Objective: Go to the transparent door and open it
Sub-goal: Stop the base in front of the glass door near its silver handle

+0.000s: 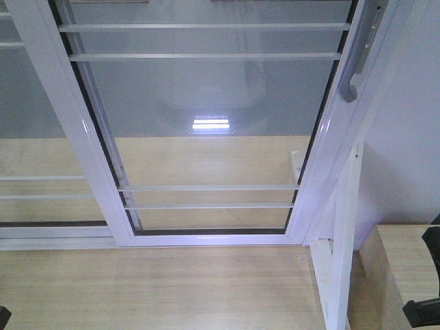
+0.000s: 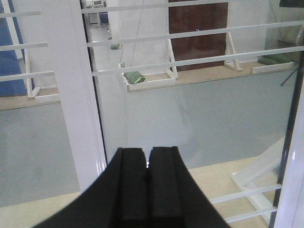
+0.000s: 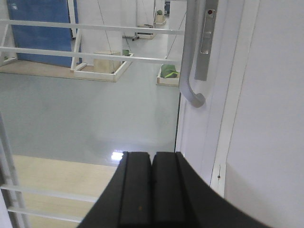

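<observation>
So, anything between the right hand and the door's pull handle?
Nothing visible. In the right wrist view the shut right hand sits below and left of the pull handle on the transparent door, with only open air between them.

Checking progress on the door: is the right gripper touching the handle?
Apart. Right wrist view shows the shut right gripper below the handle, a clear gap between them.

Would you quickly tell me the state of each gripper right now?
Left gripper: closed, empty.
Right gripper: closed, empty.
</observation>
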Available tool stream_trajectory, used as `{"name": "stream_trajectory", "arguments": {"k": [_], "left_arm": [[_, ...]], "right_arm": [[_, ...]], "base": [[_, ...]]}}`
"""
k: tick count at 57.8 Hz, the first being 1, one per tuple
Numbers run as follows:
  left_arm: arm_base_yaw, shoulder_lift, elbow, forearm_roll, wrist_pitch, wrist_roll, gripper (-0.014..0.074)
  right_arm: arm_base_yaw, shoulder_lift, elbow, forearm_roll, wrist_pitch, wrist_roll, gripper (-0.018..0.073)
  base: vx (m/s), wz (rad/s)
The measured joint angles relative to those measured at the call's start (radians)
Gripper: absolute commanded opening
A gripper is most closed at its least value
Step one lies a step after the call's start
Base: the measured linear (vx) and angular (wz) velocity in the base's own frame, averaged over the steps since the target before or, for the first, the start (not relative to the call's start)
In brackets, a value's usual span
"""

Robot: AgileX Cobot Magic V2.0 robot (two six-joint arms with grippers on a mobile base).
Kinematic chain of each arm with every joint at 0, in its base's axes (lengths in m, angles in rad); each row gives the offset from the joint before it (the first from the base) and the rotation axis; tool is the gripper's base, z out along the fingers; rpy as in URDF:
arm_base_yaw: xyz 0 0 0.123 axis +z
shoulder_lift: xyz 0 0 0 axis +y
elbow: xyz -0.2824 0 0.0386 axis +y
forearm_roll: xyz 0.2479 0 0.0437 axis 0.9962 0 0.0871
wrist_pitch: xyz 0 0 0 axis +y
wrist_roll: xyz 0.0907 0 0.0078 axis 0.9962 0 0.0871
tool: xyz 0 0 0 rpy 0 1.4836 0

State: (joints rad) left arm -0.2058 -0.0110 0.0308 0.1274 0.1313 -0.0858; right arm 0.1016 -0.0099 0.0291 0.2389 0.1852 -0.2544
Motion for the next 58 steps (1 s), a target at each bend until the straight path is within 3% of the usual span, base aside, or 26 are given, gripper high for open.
{"name": "stream_trajectory", "arguments": {"k": [58], "left_arm": [[0.0,0.001,0.001,0.001,0.023,0.0,0.0003]], "right_arm": [[0.001,0.07,0.004,0.001,0.016,-0.001,-0.0005]], "base": [[0.05,0.0]]}}
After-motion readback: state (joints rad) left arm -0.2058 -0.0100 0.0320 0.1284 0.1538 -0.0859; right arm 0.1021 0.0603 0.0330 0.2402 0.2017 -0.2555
